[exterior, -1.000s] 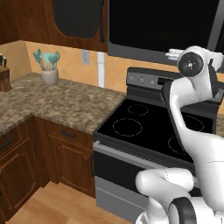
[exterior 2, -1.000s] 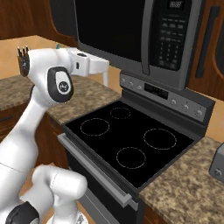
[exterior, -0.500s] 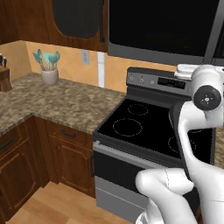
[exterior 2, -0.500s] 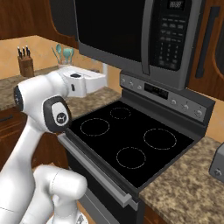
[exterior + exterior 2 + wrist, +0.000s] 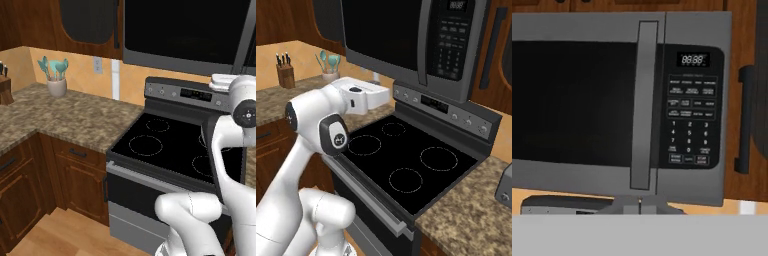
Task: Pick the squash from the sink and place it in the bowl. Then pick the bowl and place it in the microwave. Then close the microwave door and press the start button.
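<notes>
Hand view, microwave [image 5: 619,112] door [image 5: 577,110] shut, straight ahead of clenched empty claw [image 5: 640,202], keypad [image 5: 691,122] up right

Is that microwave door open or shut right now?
Shut. In the hand view the microwave door lies flat and flush beside the button panel, its vertical handle square on; nothing swings outward.

Microwave [image 5: 406,45] above stove [image 5: 406,165] — counters either side.
</notes>
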